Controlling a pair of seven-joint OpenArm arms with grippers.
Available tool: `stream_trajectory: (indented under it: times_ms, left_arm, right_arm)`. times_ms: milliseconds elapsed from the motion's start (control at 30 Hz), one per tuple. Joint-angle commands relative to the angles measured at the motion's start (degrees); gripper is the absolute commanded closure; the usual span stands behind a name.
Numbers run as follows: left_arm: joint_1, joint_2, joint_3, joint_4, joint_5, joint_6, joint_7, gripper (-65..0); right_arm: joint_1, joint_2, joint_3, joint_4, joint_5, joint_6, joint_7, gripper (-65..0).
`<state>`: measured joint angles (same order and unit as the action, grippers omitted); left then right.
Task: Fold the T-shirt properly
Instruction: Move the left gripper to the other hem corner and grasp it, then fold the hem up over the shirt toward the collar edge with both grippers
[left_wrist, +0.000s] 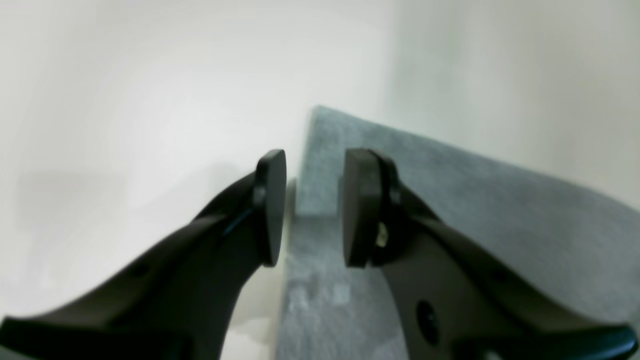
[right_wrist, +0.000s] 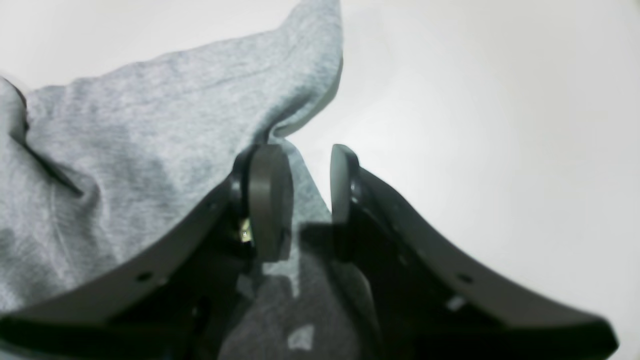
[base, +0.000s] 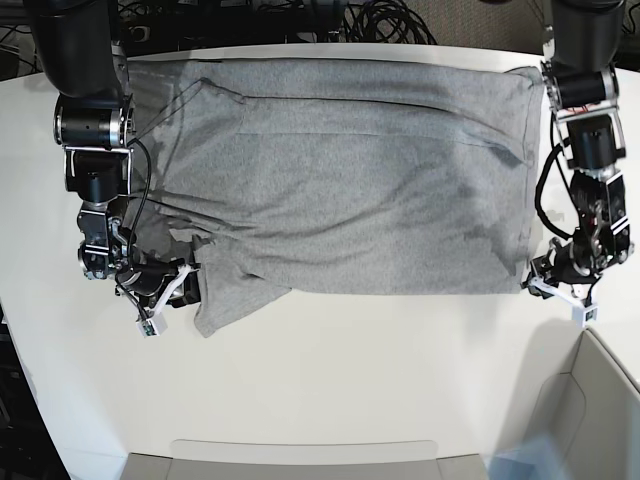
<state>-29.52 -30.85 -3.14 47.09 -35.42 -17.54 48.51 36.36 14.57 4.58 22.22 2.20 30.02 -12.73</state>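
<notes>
The heather-grey T-shirt (base: 340, 180) lies spread flat across the white table (base: 350, 370), plain side up. Its sleeve (base: 225, 305) sticks out at the near left. My right gripper (base: 183, 285) is low at that sleeve. In the right wrist view its jaws (right_wrist: 311, 195) stand open, with a raised fold of the shirt (right_wrist: 150, 125) running in between the pads. My left gripper (base: 537, 280) is above the shirt's near right corner. The left wrist view shows it (left_wrist: 312, 200) open, still in the air above the flat edge of the cloth (left_wrist: 475, 210).
A pale bin (base: 600, 400) stands at the near right corner. A tray edge (base: 300, 460) runs along the front. Cables (base: 380, 20) lie behind the table's far edge. Bare white tabletop stretches in front of the shirt.
</notes>
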Motion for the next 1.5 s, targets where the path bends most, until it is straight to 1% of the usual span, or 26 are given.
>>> stream_trajectory:
  times_ms: [0,33,100,300,500,667,800,867,1133,1167,1200,1233,1267,1333,1433,1467]
  left_arm:
    - [-3.58,-1.1,1.77,-1.86,-0.76,-0.44,-2.67,-20.4]
    - [-5.08,-1.1,3.62,-4.67,-0.84,-0.53,-4.07,-20.4]
    - [-5.87,-1.1,5.82,-6.17,-0.84,-0.53,-5.48,-20.4]
    - [-5.87,-0.84,6.61,-6.52,-0.84,-0.53,-5.92,-20.4]
    - [-5.6,-0.75,6.87,-6.52,-0.84,-0.53,-5.92,-22.1]
    - [-5.52,-0.31,12.94,-8.1,-0.93,-0.53,-6.45,-22.1]
    - [-5.6,0.57,13.29,-13.38,-1.02,-0.35,-9.96,-22.1]
    - [-5.78,1.53,13.38,-14.26,-0.93,-0.26,-10.67,-22.1]
    - [-5.69,2.85,13.55,-14.52,-0.93,-0.61,-10.14,-21.8]
    - [-5.52,3.11,13.64,-14.52,-0.93,-0.7,-10.14,-21.3]
    - [-5.25,3.11,13.64,-14.52,-0.93,-1.76,-10.14,-19.5]
    - [-4.37,3.11,13.64,-14.52,-0.93,-3.34,-10.14,-16.3]
    - [-3.93,3.11,13.64,-14.52,-0.93,-4.31,-10.14,-11.7]
    - [-3.49,3.03,13.64,-14.52,-0.84,-4.39,-10.14,0.0]
    - [-2.35,2.94,13.38,-14.26,-0.84,-4.66,-10.84,0.0]
    - [-2.17,2.94,13.11,-14.26,-0.84,-4.66,-11.19,0.0]
  right_arm:
    - [0.52,0.6,-0.14,-0.11,-2.24,-0.35,-3.58,-16.1]
    - [0.52,0.6,-0.14,-0.11,-2.24,-0.35,-3.58,-16.1]
    - [0.52,0.6,-0.05,0.68,-2.24,-0.35,-3.58,-16.1]
    - [0.52,0.42,-0.05,2.18,-2.24,-0.35,-3.58,-16.1]
    - [0.52,0.07,-0.05,2.18,-2.24,-0.35,-3.58,-16.1]
    - [0.52,-0.02,-0.05,2.18,-2.24,-0.35,-3.58,-16.1]
    - [0.52,-0.02,-0.05,2.18,-2.24,-0.35,-3.58,-16.0]
    - [0.52,-0.02,-0.05,2.18,-2.24,-0.35,-3.58,-16.0]
    - [0.52,-0.02,-0.05,2.18,-2.24,-0.35,-3.66,-15.9]
    - [0.52,-0.02,-0.14,2.18,-2.24,-0.35,-3.66,-15.8]
    - [0.52,-0.02,-0.14,2.27,-2.24,-0.35,-4.37,-15.8]
    - [0.52,-0.02,-0.14,2.27,-2.24,-0.35,-5.33,-15.7]
    - [0.52,-0.02,-0.14,2.35,-2.24,-0.35,-6.21,-15.4]
    - [0.52,-0.02,-0.14,3.58,-2.24,-0.35,-7.09,-11.4]
    - [0.52,-0.02,-0.14,4.55,-2.24,-0.35,-7.0,0.0]
    - [0.52,-0.02,-0.14,4.64,-2.24,-0.35,-6.92,0.0]
